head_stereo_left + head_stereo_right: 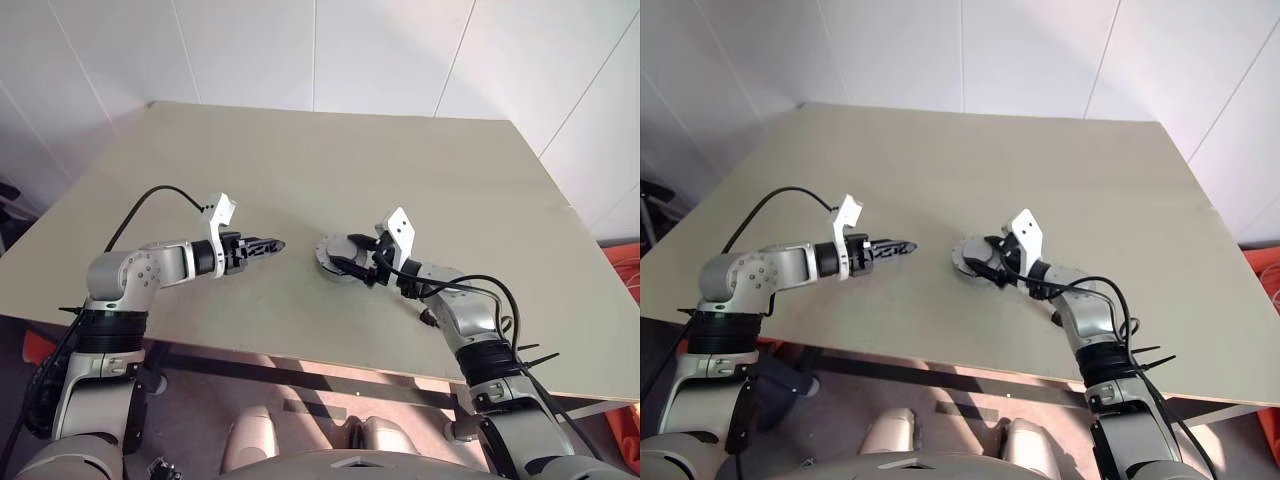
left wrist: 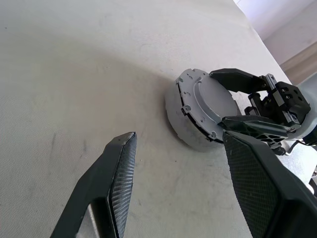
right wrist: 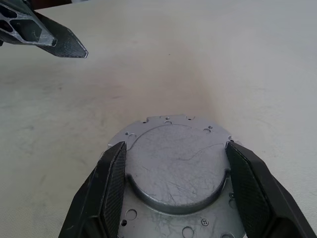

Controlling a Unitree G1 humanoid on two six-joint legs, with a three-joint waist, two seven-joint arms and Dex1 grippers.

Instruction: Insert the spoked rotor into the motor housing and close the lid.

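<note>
Lid [image 3: 176,168] down, I see its plain grey outer face sitting on the motor housing [image 2: 179,121], which rests near the middle of the table [image 1: 330,170], slightly toward the near edge. My right gripper [image 3: 173,191] straddles the lid, its two fingers [image 3: 111,188] standing wide against opposite sides of the raised round centre. My left gripper [image 1: 268,246] hangs just beside the housing, apart from it, fingers spread and holding nothing.
</note>
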